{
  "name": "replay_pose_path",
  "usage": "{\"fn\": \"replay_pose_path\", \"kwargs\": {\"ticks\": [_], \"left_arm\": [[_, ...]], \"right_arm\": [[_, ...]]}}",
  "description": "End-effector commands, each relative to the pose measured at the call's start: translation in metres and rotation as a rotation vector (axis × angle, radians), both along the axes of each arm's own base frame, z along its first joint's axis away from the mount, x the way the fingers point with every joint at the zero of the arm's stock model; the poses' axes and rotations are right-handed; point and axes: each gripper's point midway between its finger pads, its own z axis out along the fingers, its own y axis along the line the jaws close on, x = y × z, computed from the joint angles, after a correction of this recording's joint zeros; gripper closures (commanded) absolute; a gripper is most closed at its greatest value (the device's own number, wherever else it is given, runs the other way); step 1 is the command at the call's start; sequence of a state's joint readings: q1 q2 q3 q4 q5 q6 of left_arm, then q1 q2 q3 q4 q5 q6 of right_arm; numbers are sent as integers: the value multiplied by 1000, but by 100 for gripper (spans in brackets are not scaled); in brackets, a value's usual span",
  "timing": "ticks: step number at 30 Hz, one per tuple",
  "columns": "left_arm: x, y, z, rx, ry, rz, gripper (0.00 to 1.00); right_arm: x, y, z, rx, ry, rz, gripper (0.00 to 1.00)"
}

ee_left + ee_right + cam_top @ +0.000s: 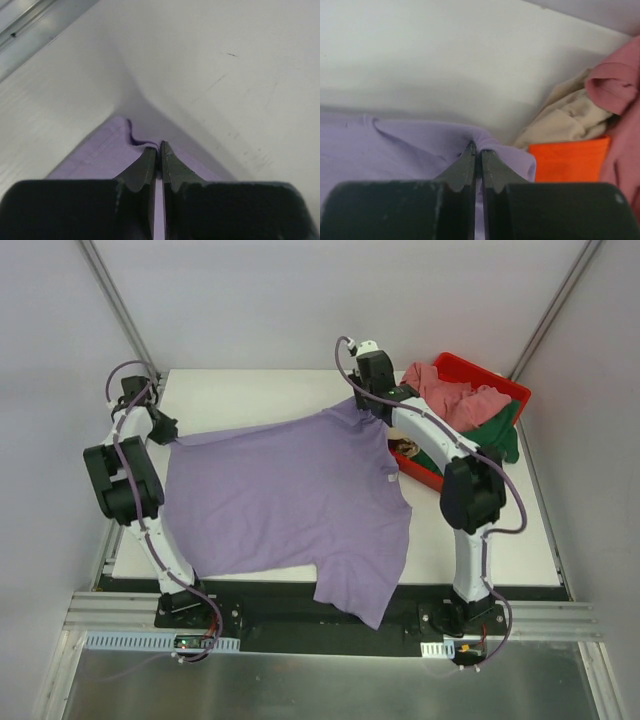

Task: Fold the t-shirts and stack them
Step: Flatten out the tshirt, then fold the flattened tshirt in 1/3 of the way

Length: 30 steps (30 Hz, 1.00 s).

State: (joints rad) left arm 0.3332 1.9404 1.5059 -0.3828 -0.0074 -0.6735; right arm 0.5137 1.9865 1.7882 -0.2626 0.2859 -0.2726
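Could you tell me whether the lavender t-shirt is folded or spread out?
Spread out: the lavender t-shirt is stretched open, unfolded; left tool and right tool pinch its far corners.

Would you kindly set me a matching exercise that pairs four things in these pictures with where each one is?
Things:
1. lavender shirt
2. pink shirt
3. green shirt
4. bin

Places:
A. hanging over the bin's rim
B. far right corner of the table
C. spread across the table's middle
D. top of the heap in the bin

Pairs: 1-C, 2-D, 3-A, 4-B.
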Motion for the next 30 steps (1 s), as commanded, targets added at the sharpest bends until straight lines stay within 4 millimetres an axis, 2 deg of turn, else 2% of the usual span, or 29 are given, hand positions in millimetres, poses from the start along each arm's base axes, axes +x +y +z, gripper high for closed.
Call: {"fn": "replay_pose_path", "kwargs": {"ticks": [1, 5, 8, 10, 14, 15, 17, 22, 28, 30], "left_arm": [[46, 14, 19, 39, -105, -53, 100], [50, 15, 7, 32, -90, -66, 100], [41, 15, 6, 32, -79, -62, 100], [28, 12, 7, 22, -71, -59, 100], [-8, 6, 12, 27, -53, -38, 100], [-13, 4, 20, 36, -67, -43, 100], [-30, -2, 16, 31, -46, -50, 100], [-64, -10, 9, 40, -13, -43, 100], [-97, -22, 4, 10, -1, -50, 100], [-109, -22, 4, 20, -1, -36, 100]], "right_arm": [[31, 17, 24, 124, -43, -1, 100], [33, 15, 6, 99, -15, -10, 99], [20, 17, 0, 116, 29, 13, 100], [6, 19, -1, 137, 56, 37, 100], [-31, 22, 12, 168, 65, 81, 100], [-42, 21, 19, 166, 58, 89, 100], [-61, 18, 19, 148, 61, 88, 100], [-97, 1, 4, 105, 103, 50, 100], [-130, -21, -22, 84, 170, 30, 100], [-139, -24, -24, 84, 183, 37, 100]]}}
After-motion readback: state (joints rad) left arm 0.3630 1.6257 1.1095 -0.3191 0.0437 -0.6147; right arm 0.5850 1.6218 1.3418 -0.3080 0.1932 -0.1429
